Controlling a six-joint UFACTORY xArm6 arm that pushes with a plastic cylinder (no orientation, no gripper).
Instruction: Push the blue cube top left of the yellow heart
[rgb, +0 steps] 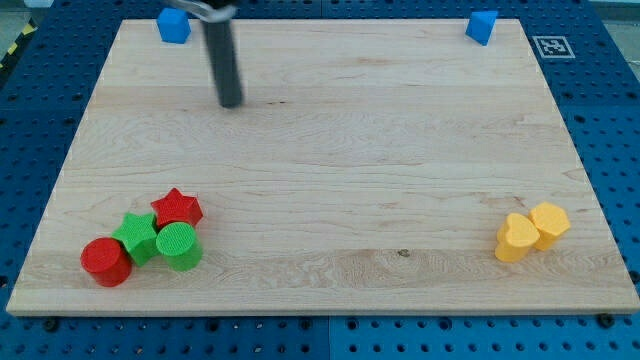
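Observation:
A blue cube sits at the board's top left corner. Another blue block sits at the top right corner. A yellow heart lies near the bottom right, touching a yellow hexagonal block on its right. My tip rests on the board below and to the right of the blue cube, apart from it and far from the yellow heart.
A cluster sits at the bottom left: a red star, a green star, a green cylinder and a red cylinder. The wooden board lies on a blue pegboard table.

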